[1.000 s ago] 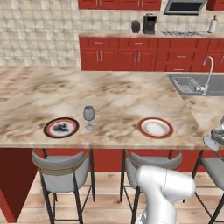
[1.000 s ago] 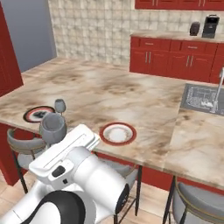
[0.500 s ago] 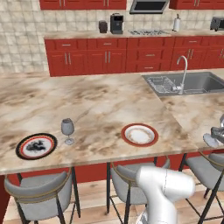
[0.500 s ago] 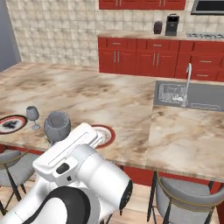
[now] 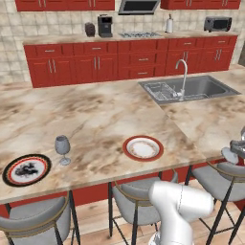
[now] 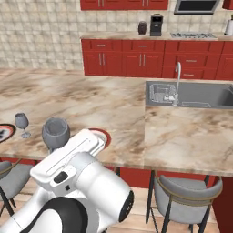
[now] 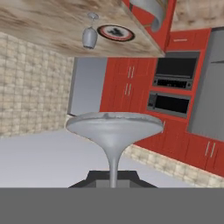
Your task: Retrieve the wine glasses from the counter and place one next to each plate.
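In the hand view my gripper (image 7: 113, 177) is shut on the thin stem of a grey wine glass (image 7: 114, 124), whose round foot faces the camera. The held glass's bowl (image 6: 55, 133) rises just above my arm, and part of the glass (image 5: 230, 154) shows at the far right edge. A second wine glass (image 5: 62, 148) stands upright on the island, just right of the black-rimmed plate (image 5: 26, 169). The red-rimmed plate (image 5: 142, 148) lies further right near the island's front edge, with no glass beside it. The counter (image 5: 72, 38) with its hob runs along the back wall.
A steel sink (image 5: 191, 88) with a tall tap is set into the island's right wing. Grey stools (image 5: 139, 201) stand under the island's front edge. A coffee machine (image 5: 105, 25) and a toaster oven (image 5: 216, 23) sit on the back counter.
The whole picture has shifted, so the base has turned right toward the sink side. The plates and the standing glass stay put. The glass remains in my grip.
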Robot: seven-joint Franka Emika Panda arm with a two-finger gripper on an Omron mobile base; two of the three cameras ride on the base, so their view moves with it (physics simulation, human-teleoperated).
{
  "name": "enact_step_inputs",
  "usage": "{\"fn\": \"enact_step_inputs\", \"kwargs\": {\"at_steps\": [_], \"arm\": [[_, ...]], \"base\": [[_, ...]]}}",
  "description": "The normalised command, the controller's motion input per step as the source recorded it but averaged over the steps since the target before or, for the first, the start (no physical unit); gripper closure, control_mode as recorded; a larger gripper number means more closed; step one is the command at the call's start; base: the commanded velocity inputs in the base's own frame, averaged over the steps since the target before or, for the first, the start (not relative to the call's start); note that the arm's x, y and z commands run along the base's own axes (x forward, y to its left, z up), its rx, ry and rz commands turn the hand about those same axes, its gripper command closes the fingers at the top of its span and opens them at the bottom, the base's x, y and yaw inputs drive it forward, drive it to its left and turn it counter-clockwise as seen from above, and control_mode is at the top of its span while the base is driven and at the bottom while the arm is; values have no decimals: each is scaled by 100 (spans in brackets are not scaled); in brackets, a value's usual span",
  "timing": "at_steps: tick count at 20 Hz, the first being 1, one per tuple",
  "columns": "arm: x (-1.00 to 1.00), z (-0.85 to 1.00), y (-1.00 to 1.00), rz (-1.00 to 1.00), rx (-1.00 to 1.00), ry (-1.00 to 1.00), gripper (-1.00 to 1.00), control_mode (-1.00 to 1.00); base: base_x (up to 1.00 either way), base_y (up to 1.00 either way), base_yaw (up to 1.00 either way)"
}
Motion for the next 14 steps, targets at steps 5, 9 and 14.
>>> {"fn": "enact_step_inputs", "kwargs": {"at_steps": [5, 9, 14], "arm": [[19, -1, -6, 0, 0, 0, 100, -100], [79, -15, -40, 3, 0, 0, 100, -100], [100, -42, -20, 0, -2, 0, 100, -100]], "base": [[63, -11, 0], [0, 0, 0], [0, 0, 0]]}}
